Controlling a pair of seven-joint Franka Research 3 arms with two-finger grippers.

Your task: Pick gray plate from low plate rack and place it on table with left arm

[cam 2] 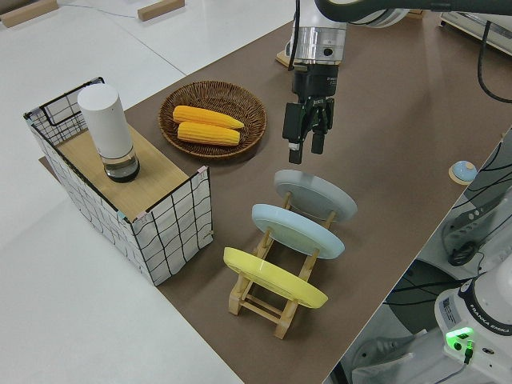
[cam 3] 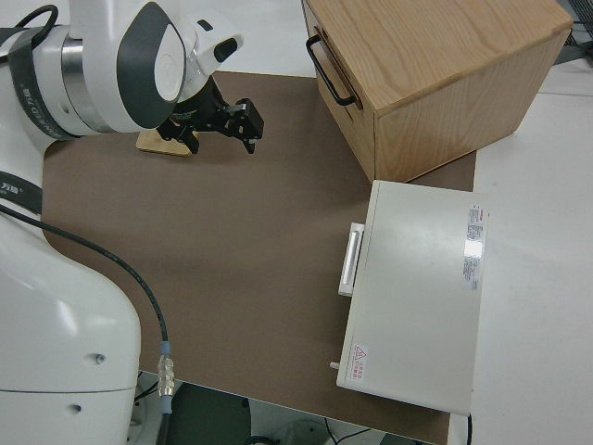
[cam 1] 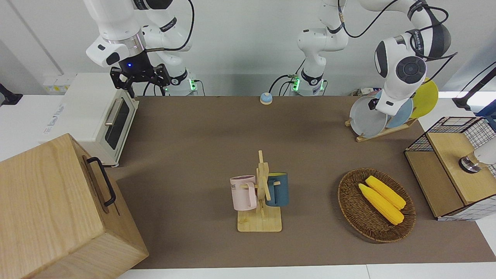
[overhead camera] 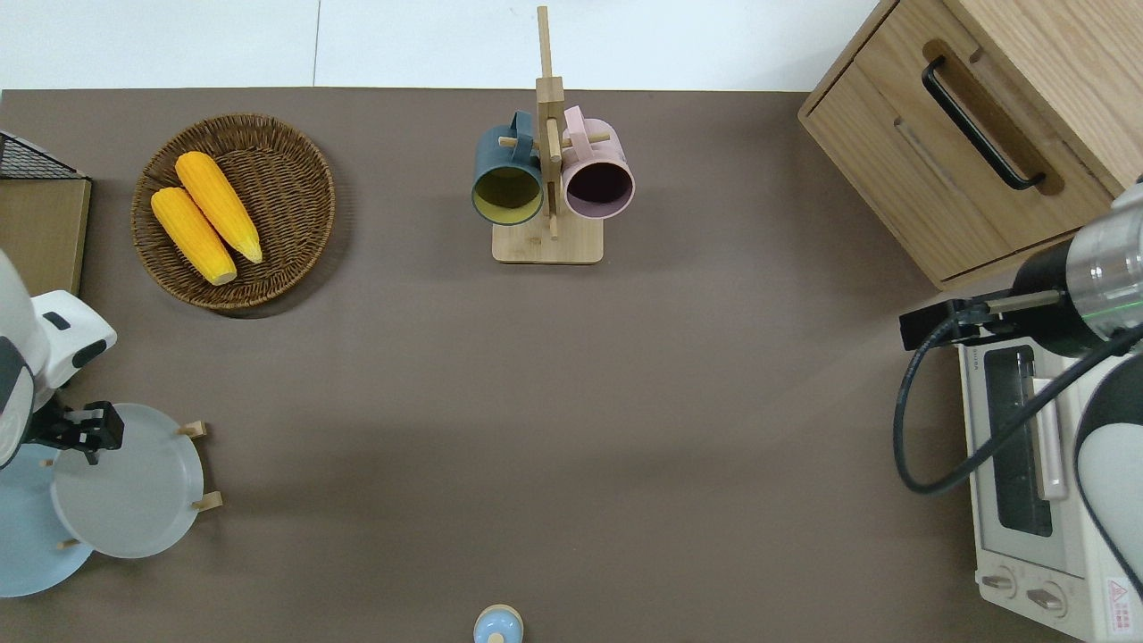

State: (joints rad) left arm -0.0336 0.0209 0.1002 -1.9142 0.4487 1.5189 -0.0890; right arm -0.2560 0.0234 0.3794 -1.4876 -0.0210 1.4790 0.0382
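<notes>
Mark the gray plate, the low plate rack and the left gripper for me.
gray plate point(overhead camera: 129, 496), overhead view, middle of its face.
low plate rack point(cam 2: 268, 300), left side view, base slats.
left gripper point(cam 2: 305, 150), left side view, between its fingers.

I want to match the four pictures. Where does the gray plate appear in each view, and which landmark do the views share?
Front view: gray plate, upper right, leaning in the low plate rack.
Overhead view: gray plate, lower left edge, under the left tool.
Left side view: gray plate, centre, just below the left tool.
Right side view: not in it.
Shared landmark: the corn basket, absent from the right side view.
</notes>
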